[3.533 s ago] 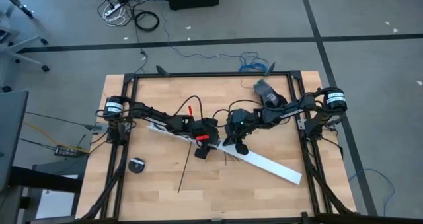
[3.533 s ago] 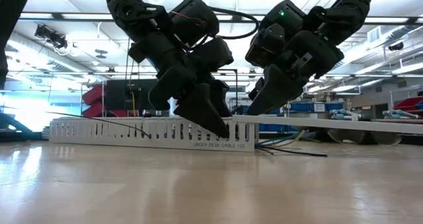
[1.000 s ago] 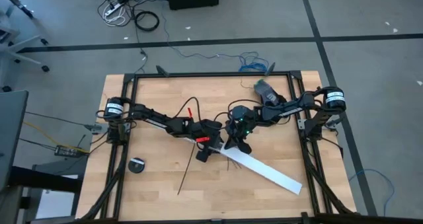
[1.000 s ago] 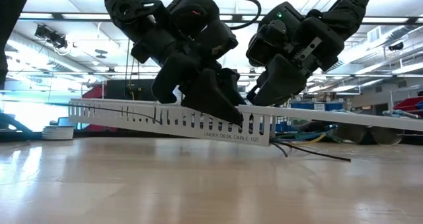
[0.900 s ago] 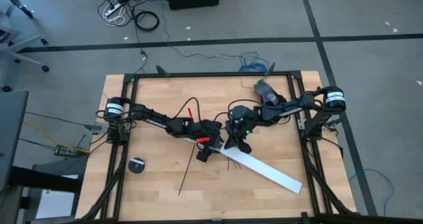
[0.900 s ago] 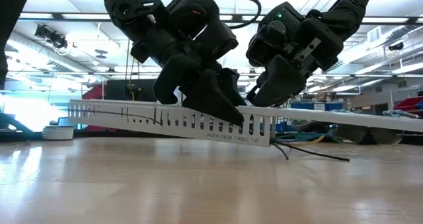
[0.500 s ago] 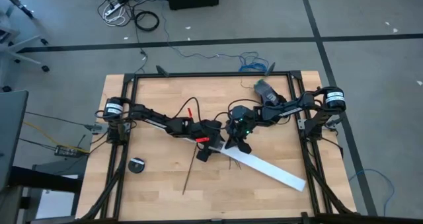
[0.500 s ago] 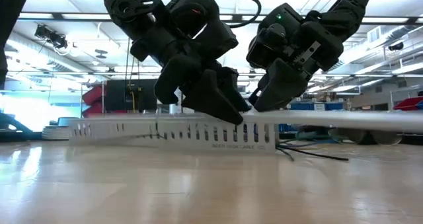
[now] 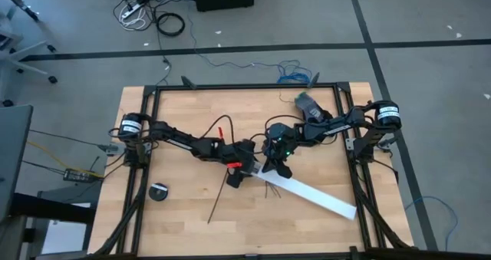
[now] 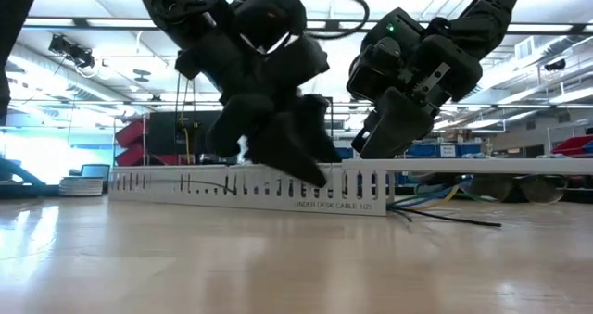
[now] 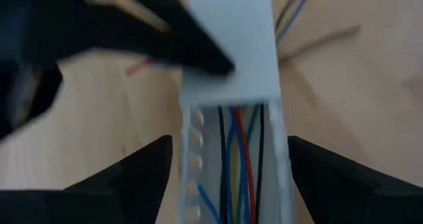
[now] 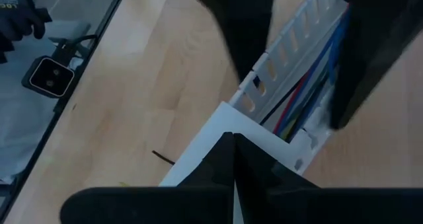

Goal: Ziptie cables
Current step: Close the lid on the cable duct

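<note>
The table fills the high view's middle. The white slotted channel runs from centre toward the upper left. My left pincer stands released astride its open end; my right pincer is clenched against its cover. The cables lie inside. The ziptie lies lower centre-left.

cables in channel mid-table, ziptie left of it

Two dark jointed arms, each with a white-labelled black drum at its shoulder, the left arm showing red bits near its wrist, the right arm a green light, both ending in black wedge-shaped fingers
</note>
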